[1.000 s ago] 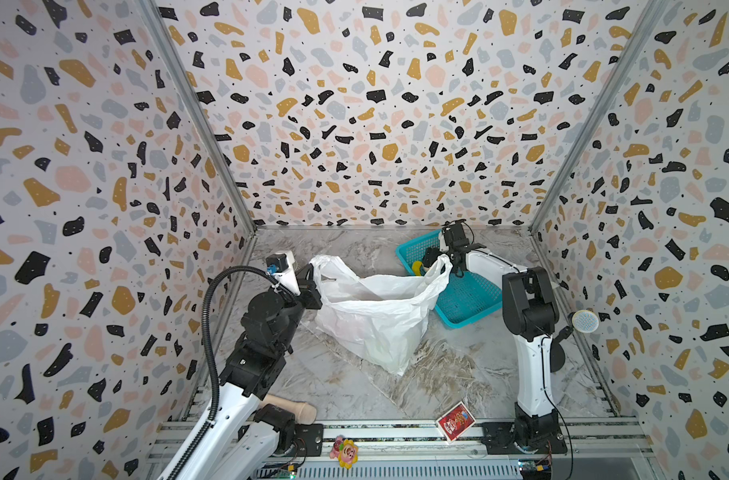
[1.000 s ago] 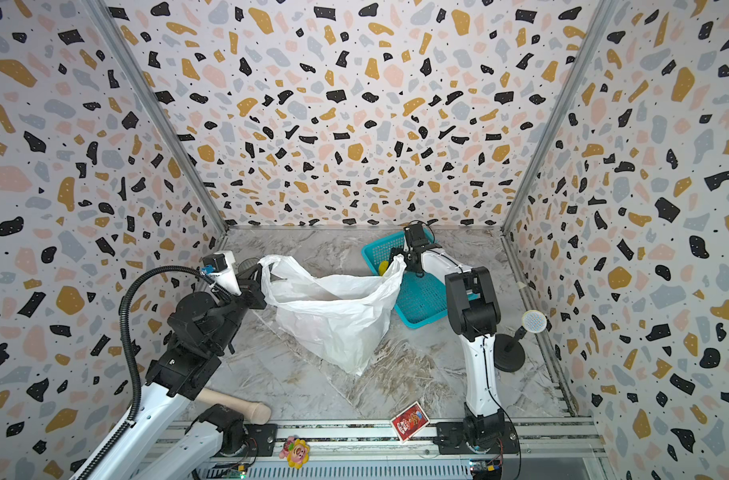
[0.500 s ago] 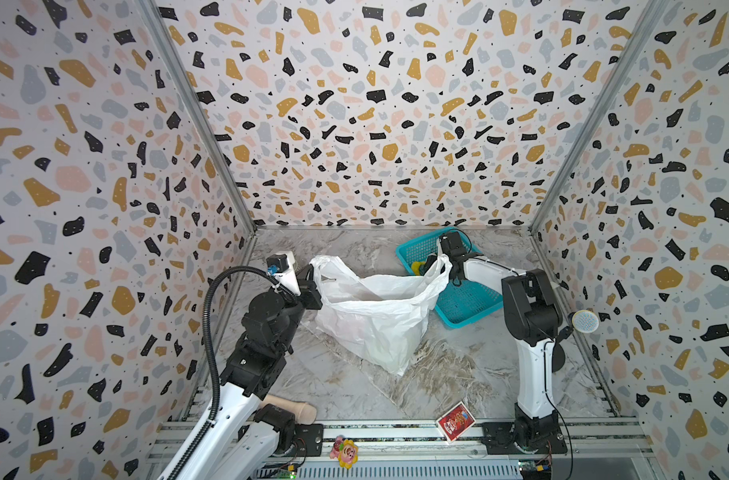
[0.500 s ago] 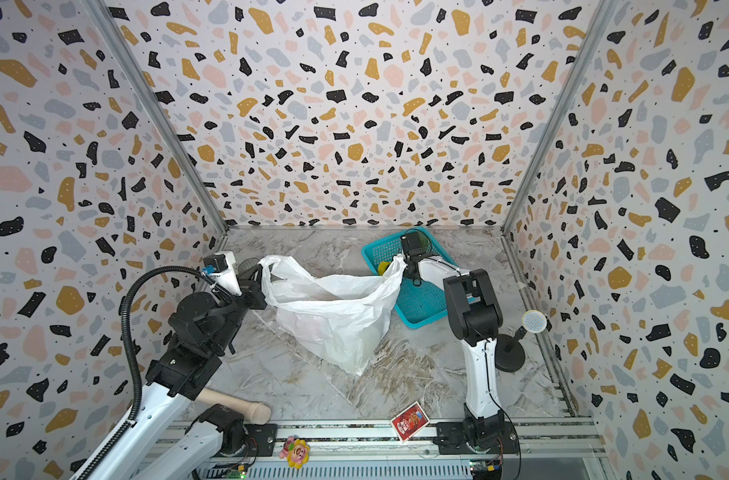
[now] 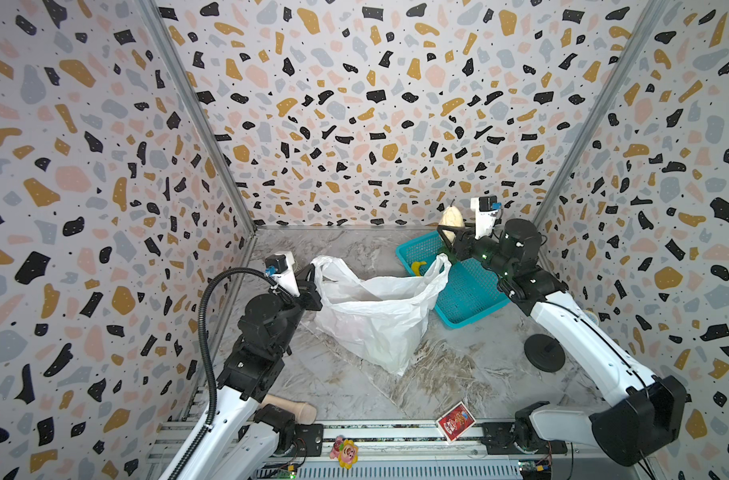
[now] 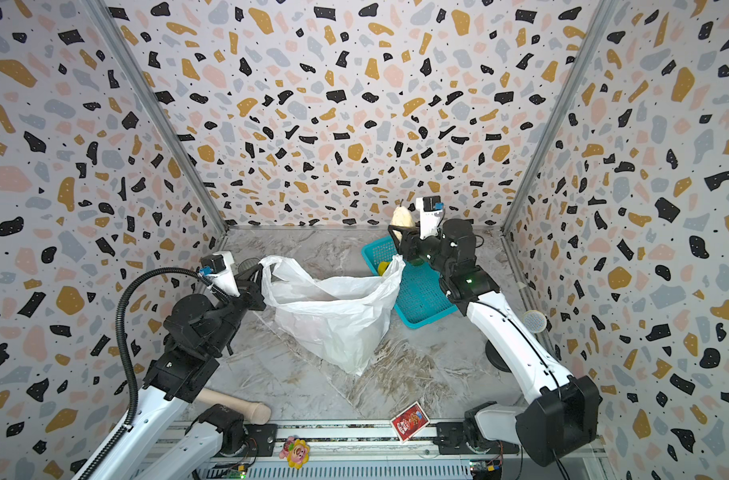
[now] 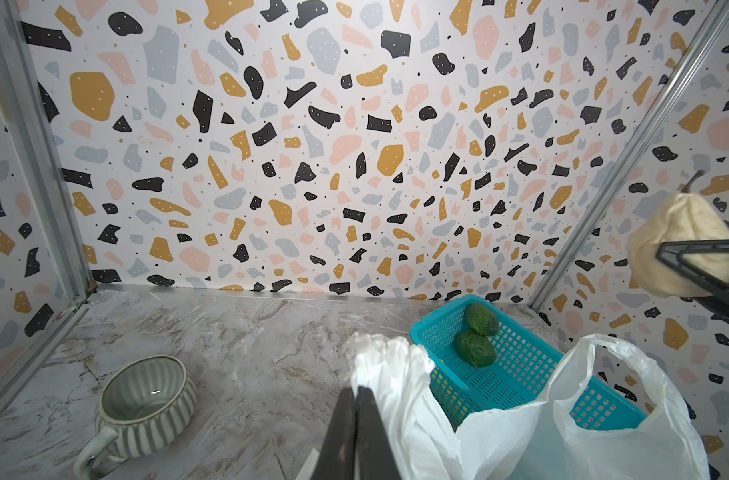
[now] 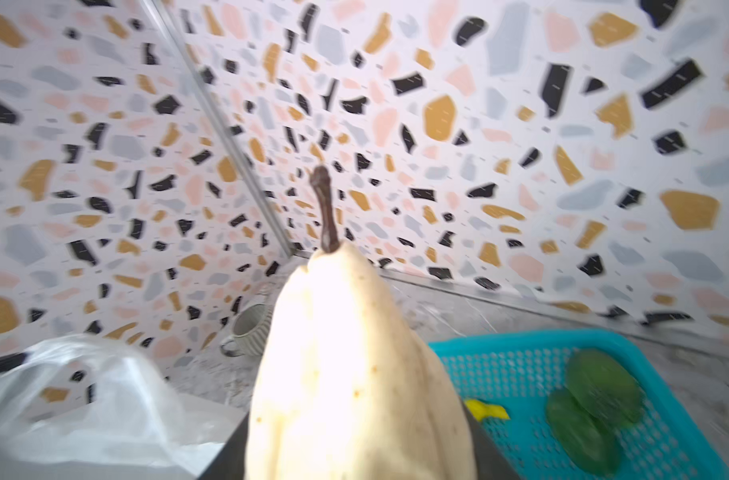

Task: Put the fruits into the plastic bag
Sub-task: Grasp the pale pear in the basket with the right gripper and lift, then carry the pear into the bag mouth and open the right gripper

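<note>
A thin, crinkly white plastic bag [image 5: 375, 316] lies mid-way across a marbled grey surface [image 5: 458, 374] walled on three sides by speckled panels; its mouth gapes upward and toward the back wall.

The left end effector [image 7: 356, 392] is closed tight on one loop handle of the bag, holding that edge up off the surface; its two dark fingers [image 7: 340, 436] press together against bunched plastic.

The bag's other loop handle stands free in front of the near rim of a teal mesh plastic basket [image 5: 471, 299]; whether plastic and rim touch cannot be told.

The right end effector [image 5: 448, 232] hangs in the air beyond that free handle, over the basket's back corner; its jaws, partly apart, clamp a cream pear-shaped toy fruit [image 5: 452, 217], dark stem up, well clear of the bag's rim.

In the basket lie two dark green oval toy fruits [image 7: 475, 349] side by side and a yellow toy banana [image 5: 417, 268], the banana nearest the bag.

A ribbed grey ceramic mug [image 7: 146, 395] sits behind the held handle, near the side wall.

In front of the bag the surface is bare as far as a red card packet [image 5: 455, 421] at the front rail.
</note>
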Tool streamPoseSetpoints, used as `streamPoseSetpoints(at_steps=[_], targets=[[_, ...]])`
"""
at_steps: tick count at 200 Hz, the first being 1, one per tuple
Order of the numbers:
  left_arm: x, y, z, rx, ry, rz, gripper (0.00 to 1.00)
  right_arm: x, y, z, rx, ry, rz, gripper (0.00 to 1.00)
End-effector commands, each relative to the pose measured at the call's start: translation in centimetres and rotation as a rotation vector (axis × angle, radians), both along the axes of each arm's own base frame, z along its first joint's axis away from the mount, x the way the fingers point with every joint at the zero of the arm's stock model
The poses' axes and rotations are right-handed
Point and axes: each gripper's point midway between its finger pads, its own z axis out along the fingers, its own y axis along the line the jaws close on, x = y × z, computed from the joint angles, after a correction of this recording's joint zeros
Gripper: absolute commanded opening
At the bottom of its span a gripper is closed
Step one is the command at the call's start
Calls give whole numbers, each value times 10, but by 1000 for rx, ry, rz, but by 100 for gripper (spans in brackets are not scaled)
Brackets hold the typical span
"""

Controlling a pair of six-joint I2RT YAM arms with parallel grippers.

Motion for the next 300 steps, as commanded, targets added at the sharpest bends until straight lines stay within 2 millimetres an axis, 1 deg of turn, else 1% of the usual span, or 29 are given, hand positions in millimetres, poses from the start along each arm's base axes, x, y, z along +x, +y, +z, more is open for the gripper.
streamPoseSetpoints(at_steps=[1,14,30,43,56,63,76,95,113,134,143,153,166,176,188,195,207,215,225,234,247,265,270,300], targets=[[-7,-4,34,-45,-79,-32,0,-26,45,-9,-73,-37,208,40],[-6,-4,35,-45,-79,-29,0,-34,69,-25,-114,-2,286,41],[-7,-3,39,-47,-83,-26,0,-45,97,-54,-201,35,341,40],[-5,-3,40,-46,-82,-23,0,-61,116,-77,-290,42,388,39],[-5,-4,41,-45,-79,-31,0,-80,129,-100,-366,61,450,39],[-4,-6,41,-45,-78,-37,0,-91,133,-110,-402,76,488,38],[-4,-6,39,-43,-75,-36,0,-112,137,-123,-449,101,550,38],[-3,-6,36,-28,-69,-32,0,-136,136,-137,-491,135,612,38],[-3,-7,33,-16,-65,-34,0,-150,135,-154,-532,197,655,38],[-4,-9,32,-13,-63,-50,0,-160,135,-182,-578,285,690,39],[-6,-12,35,-11,-71,-71,0,-160,136,-194,-592,314,686,39],[-9,-17,37,0,-81,-103,0,-155,137,-204,-598,336,662,40],[-14,-24,40,14,-96,-149,0,-143,138,-216,-605,347,599,41],[-18,-30,41,25,-103,-191,0,-133,137,-224,-617,358,549,44],[-22,-37,43,32,-108,-234,0,-118,133,-238,-643,388,468,46],[-25,-40,44,36,-109,-258,0,-108,129,-245,-658,413,418,50],[-29,-44,43,38,-107,-286,0,-91,119,-255,-683,456,320,59],[-30,-44,43,39,-104,-289,0,-81,112,-258,-684,482,269,65],[-30,-43,40,42,-95,-285,0,-71,104,-258,-666,507,226,72],[-29,-40,38,46,-86,-267,0,-67,100,-252,-633,513,218,76],[-28,-34,34,54,-73,-235,0,-61,94,-239,-580,498,208,81],[-23,-26,26,63,-49,-179,0,-56,87,-214,-502,456,195,85],[-22,-24,23,66,-43,-168,0,-56,85,-206,-479,442,199,89],[-16,-20,8,76,-10,-131,0,-61,81,-152,-347,327,242,91]])
